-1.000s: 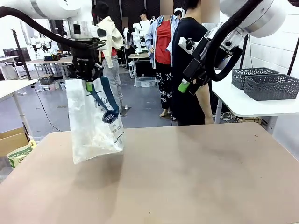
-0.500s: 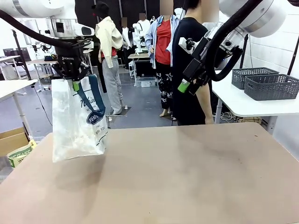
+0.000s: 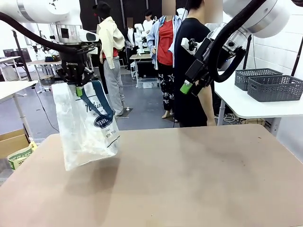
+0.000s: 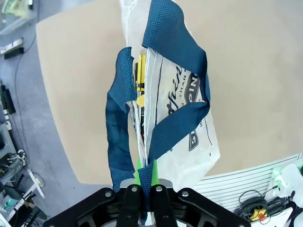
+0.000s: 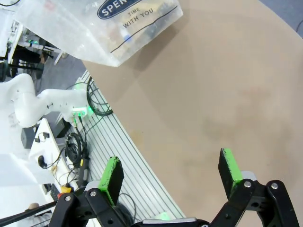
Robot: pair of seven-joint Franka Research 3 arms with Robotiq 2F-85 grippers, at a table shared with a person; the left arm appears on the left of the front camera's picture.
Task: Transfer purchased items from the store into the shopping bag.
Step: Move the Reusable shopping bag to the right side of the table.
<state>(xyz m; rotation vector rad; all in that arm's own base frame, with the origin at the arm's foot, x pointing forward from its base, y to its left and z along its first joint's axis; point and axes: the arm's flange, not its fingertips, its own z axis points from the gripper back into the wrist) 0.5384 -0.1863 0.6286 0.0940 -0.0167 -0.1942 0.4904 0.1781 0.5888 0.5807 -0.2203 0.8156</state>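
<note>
The left gripper (image 3: 78, 88) stays clamped on a navy strap of the shopping bag (image 3: 85, 125), which hangs over the table's (image 3: 189, 179) left side, swung slightly rightward from half a second ago. The right gripper (image 5: 170, 172) hovers released, unmoved.

Left claw (image 3: 78, 88) clamped, right claw (image 3: 187, 87) agape

- We count one shopping bag (image 3: 87, 125), hanging from the left jaws.
- We count two navy handles (image 4: 161, 109).
- We count two grey baskets (image 3: 274, 87) beyond the right jaws.
</note>
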